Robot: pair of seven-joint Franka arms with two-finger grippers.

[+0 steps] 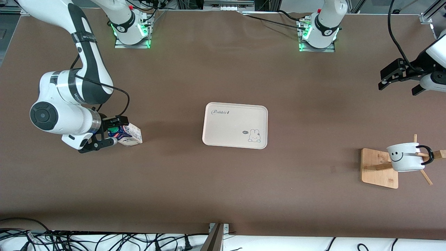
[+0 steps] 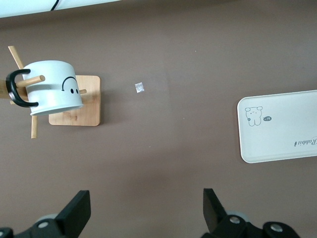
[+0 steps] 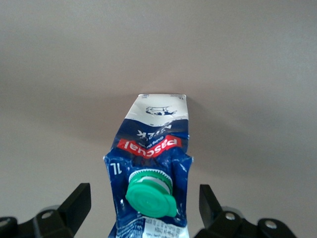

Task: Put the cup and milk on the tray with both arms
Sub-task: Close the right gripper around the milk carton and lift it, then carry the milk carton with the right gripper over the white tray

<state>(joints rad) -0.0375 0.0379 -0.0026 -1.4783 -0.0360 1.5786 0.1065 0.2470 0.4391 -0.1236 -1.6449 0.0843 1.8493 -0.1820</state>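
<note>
Right gripper [image 1: 108, 133] is well above the table toward the right arm's end of the table, fingers spread on either side of the milk [image 1: 128, 134]. In the right wrist view the two fingers [image 3: 75, 207] stand clear of the carton's sides with a gap at each — released, not clamped. The milk [image 3: 152, 168] sits on the table, its green cap [image 3: 151, 198] pointing toward the gripper and its creased blue top between the fingers.

The tray [image 1: 235, 125] lies flat at mid-table, bare, well apart from both the milk and the cup. It also shows in the left wrist view [image 2: 282, 126].

The cup [image 1: 406, 157] hangs on a wooden rack [image 1: 379, 168] toward the left arm's end of the table, nearer the front camera than the tray; a peg passes through its black handle [image 1: 428, 155], and its smiley face shows on the side.

Left gripper [image 1: 397, 75] hangs in the air over bare table near that end — fingers [image 2: 74, 213] wide apart, holding nothing. The cup [image 2: 52, 88] and rack base [image 2: 79, 109] show well apart from it.
</note>
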